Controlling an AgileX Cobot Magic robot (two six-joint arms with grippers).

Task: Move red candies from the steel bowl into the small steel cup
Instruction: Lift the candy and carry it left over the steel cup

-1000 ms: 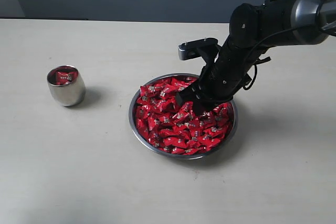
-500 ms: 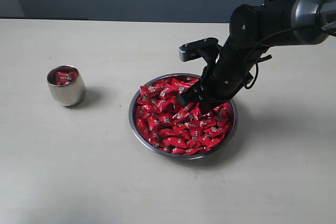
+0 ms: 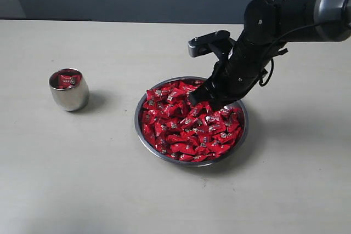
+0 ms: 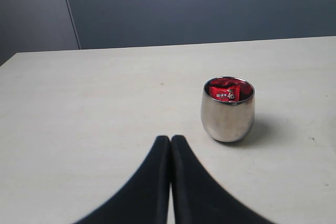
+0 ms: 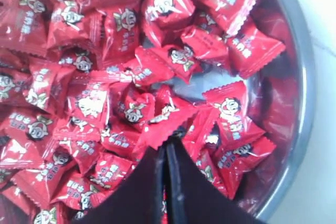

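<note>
on the near middle of the worktop (image 3: pixel 82 190): the steel bowl (image 3: pixel 136 127) sits flat, a little right of centre, where the right arm can come down into it from above.
bowl contents: the red candies (image 3: pixel 181 130) are heaped almost rim to rim; a small patch of bare steel shows beside the gripper in the right wrist view.
right gripper (image 3: pixel 200 101): pointed down at the far right of the heap, tips pressed together on the crimped edge of one pinched candy (image 5: pixel 160 116); that thin edge looks the surest hold on a glossy wrapper.
lift: the tips sit at the surface of the pile; i cannot tell whether the candy is clear of its neighbours.
small steel cup (image 3: pixel 68 96): upright on the left, well apart from the bowl and slightly farther back, mouth up to receive; a cup candy (image 4: pixel 226 92) already lies inside.
left gripper (image 4: pixel 170 140): fingers closed together on nothing, well above the worktop with the cup ahead of it, apart; it looks parked out of the way.
progress: early, by my reading, with the bowl full and the cup holding little.
next move: lift, then carry left to the narrow mouth, which calls for careful centring.
far right: the right arm (image 3: pixel 285 15) reaches in from here.
</note>
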